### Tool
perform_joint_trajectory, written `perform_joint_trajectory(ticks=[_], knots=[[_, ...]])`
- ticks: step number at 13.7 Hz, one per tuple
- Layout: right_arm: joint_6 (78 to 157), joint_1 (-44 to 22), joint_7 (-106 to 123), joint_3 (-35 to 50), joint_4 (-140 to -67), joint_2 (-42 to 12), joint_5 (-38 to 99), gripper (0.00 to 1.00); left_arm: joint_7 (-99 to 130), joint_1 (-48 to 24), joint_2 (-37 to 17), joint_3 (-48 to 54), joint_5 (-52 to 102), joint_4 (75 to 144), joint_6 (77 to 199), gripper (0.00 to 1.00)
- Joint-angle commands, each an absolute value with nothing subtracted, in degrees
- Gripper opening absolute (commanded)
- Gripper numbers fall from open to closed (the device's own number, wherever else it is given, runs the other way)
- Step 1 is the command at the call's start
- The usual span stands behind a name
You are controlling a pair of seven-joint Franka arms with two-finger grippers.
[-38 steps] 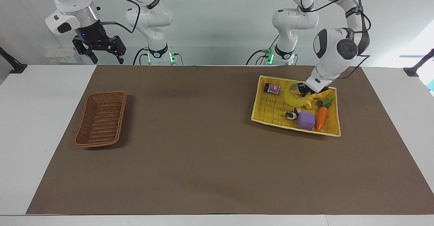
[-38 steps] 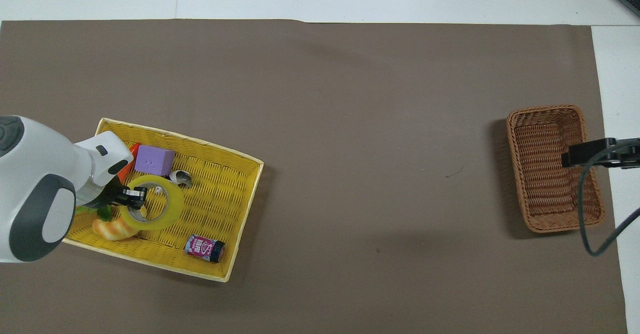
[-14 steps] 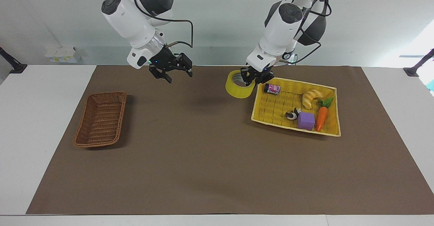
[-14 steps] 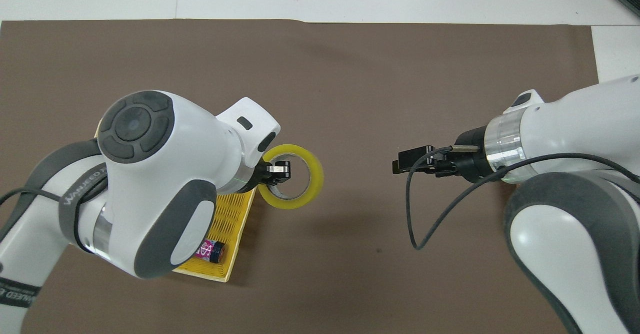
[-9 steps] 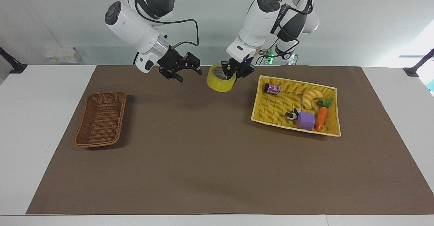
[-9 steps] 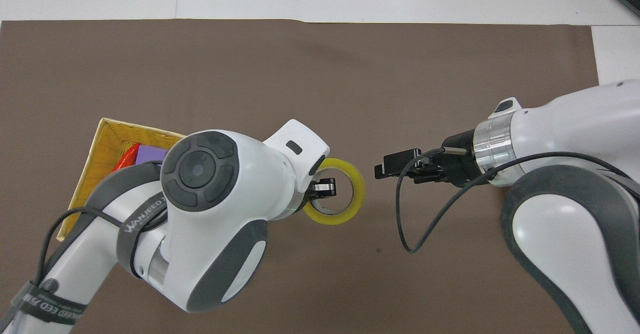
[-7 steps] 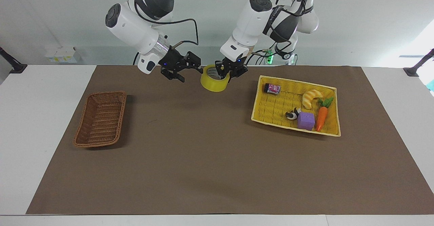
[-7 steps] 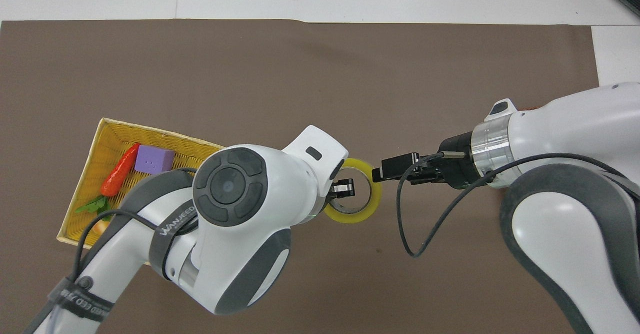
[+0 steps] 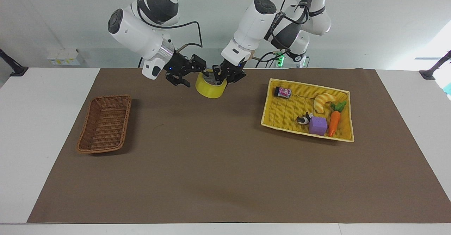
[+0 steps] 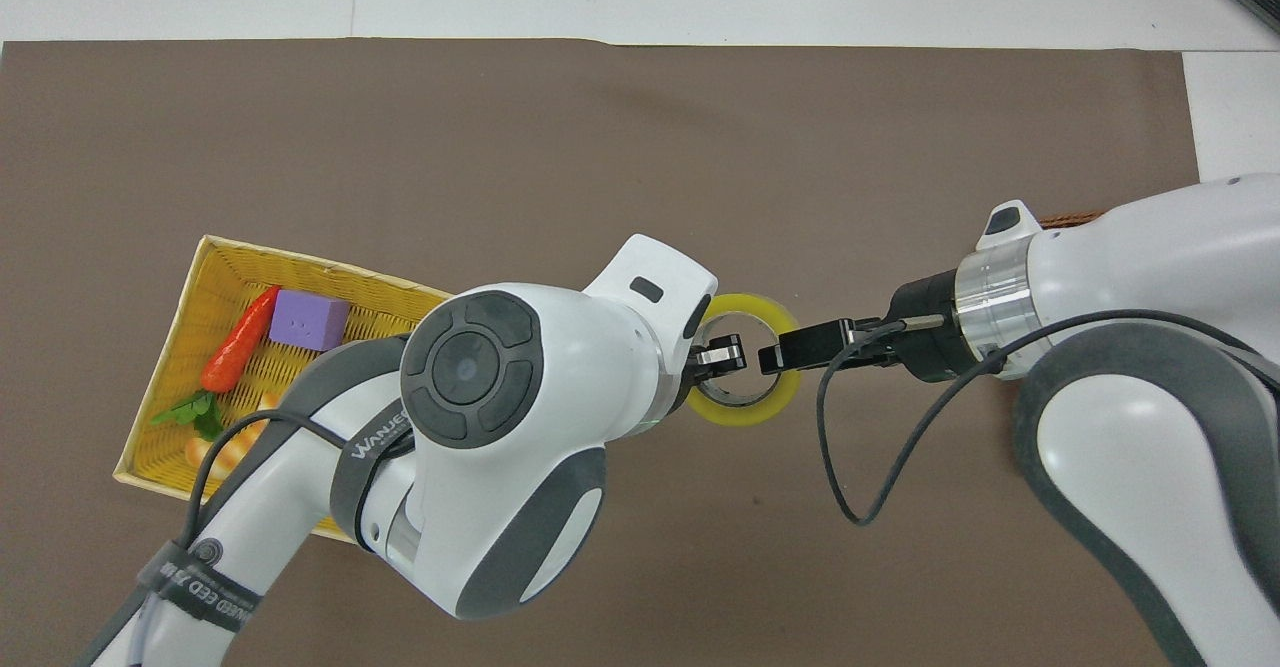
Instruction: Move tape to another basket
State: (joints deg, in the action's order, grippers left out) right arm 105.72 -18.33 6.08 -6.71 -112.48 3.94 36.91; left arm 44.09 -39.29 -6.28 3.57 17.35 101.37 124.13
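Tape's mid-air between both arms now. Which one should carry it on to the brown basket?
Right. Its open gripper is already at the tape that the left gripper holds, and the brown basket lies toward the right arm's end.

Both arms crowd the middle of the brown mat (image 10: 600, 147). The left gripper (image 10: 722, 357) is clamped on the tape (image 10: 745, 411), pinching the ring's wall at its nine o'clock side and holding it in the air over the mat. From three o'clock the right gripper (image 10: 775, 358) reaches in with its fingers apart, a fingertip over the tape's hole. Out at nine o'clock sits the yellow basket (image 10: 215, 259), with a carrot (image 10: 235, 342) and a purple block (image 10: 308, 319) inside.
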Motion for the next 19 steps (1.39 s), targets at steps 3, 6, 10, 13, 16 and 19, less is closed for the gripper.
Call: perform_joint_trajectory(ticks=[3, 6, 10, 13, 16, 19], knots=[[105.7, -17.3, 8.9, -6.4, -114.7, 5.7, 38.1, 1.00, 55.4, -41.0, -6.9, 4.6, 18.1, 97.5, 124.4, 0.00], [105.8, -17.5, 9.0, -6.4, -114.6, 5.7, 38.0, 0.95, 59.8, -41.0, -6.9, 5.9, 18.3, 96.3, 124.4, 0.00], [105.3, -17.2, 8.7, -6.5, -114.4, 5.6, 38.0, 0.20, 66.5, -41.0, -6.8, 5.9, 18.3, 96.2, 124.4, 0.00], [105.6, -17.1, 8.6, -6.6, -114.2, 5.3, 37.4, 0.09, 68.7, -40.8, -6.4, 5.9, 18.3, 96.2, 124.4, 0.00], [105.9, -17.0, 8.1, -6.7, -114.1, 5.1, 37.2, 0.00, 71.2, -40.9, -5.9, 5.9, 18.2, 96.1, 128.0, 1.00], [105.4, -16.1, 7.0, -6.7, -114.1, 5.1, 37.2, 0.00, 71.0, -40.3, -4.5, 5.8, 18.0, 95.9, 126.8, 1.00]])
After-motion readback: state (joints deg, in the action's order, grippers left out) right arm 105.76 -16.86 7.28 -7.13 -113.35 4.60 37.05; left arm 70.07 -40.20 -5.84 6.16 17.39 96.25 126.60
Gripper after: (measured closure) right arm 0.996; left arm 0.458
